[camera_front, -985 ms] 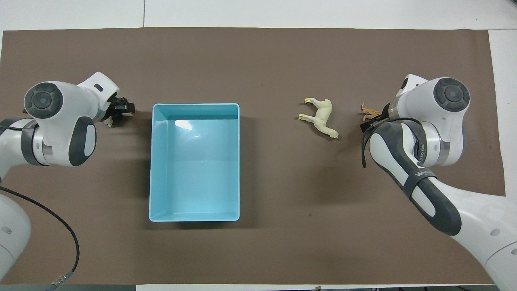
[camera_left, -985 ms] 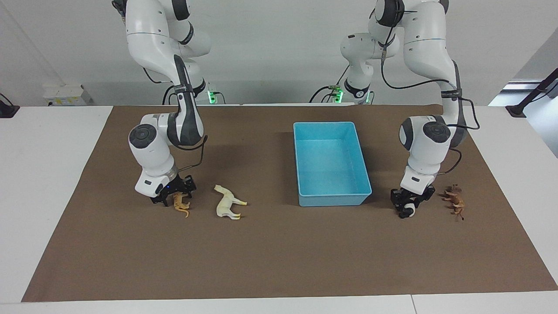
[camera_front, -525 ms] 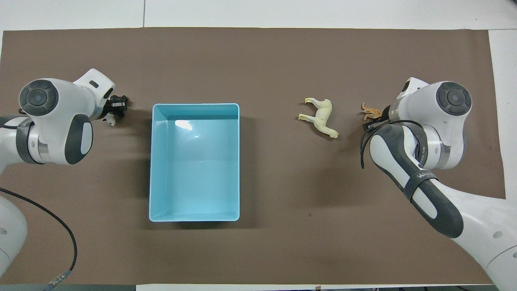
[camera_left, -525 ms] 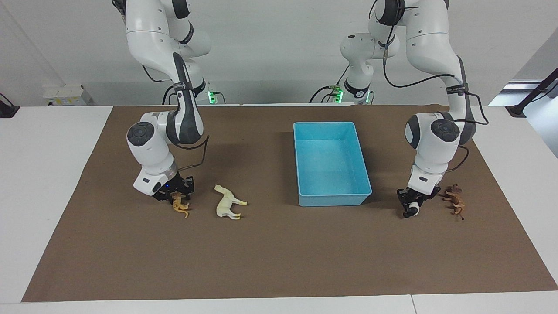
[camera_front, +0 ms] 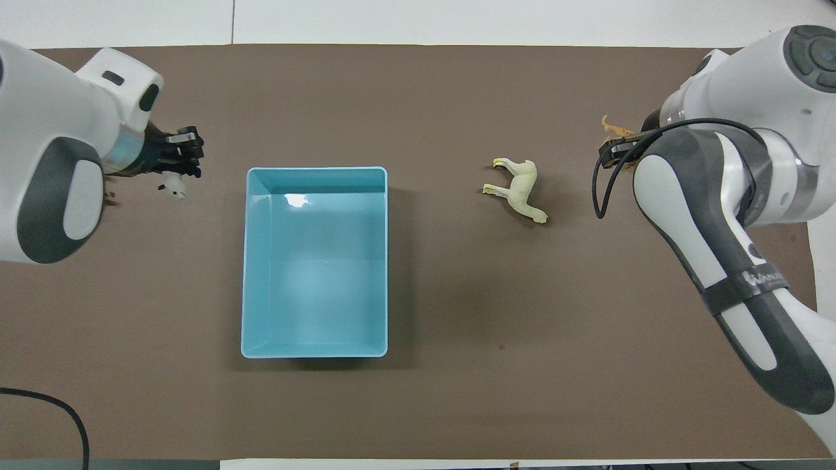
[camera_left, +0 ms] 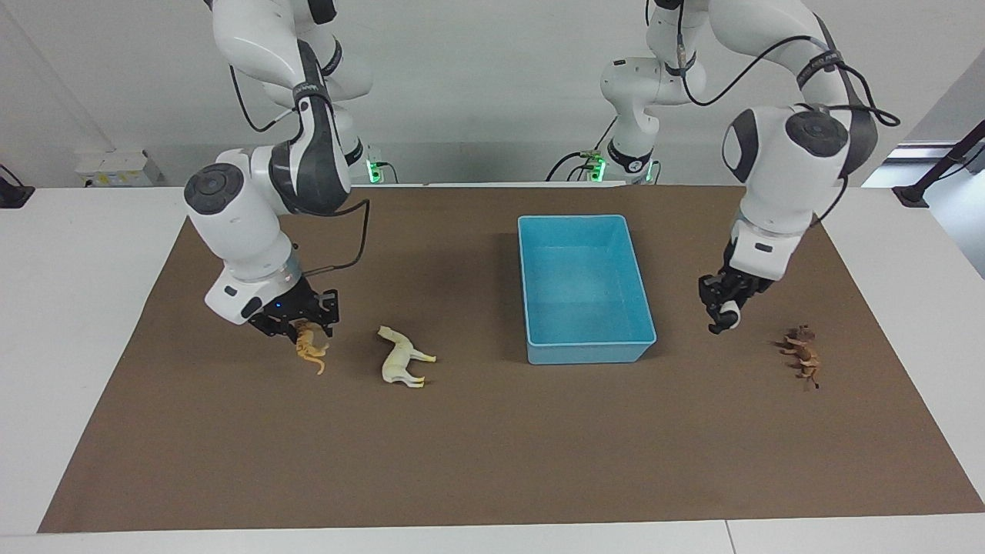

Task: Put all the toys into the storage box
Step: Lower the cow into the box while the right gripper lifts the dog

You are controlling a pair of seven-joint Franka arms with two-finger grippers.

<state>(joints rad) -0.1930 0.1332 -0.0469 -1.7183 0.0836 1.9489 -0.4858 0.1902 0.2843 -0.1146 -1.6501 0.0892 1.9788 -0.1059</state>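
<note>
My left gripper (camera_left: 720,309) is shut on the black-and-white panda (camera_left: 730,314), held in the air over the mat beside the light blue storage box (camera_left: 589,354), toward the left arm's end. The brown lion (camera_left: 802,355) lies on the mat below and beside it. My right gripper (camera_left: 305,329) is shut on the orange tiger (camera_left: 311,351), which hangs well above the mat at the right arm's end. The cream-white horse (camera_left: 402,356) lies on its side between the tiger and the box. From overhead, the panda (camera_front: 174,187) and the tiger (camera_front: 615,128) show at each gripper's tip.
The storage box (camera_front: 249,261) has nothing in it and stands on a brown mat (camera_left: 492,462) that covers most of the white table. The horse (camera_front: 520,189) lies in the open stretch between the box and my right arm.
Both grippers closed on their toys and rose: the left lifted the panda well above the mat, the right lifted the tiger nearly as high. The horse and lion have not moved.
</note>
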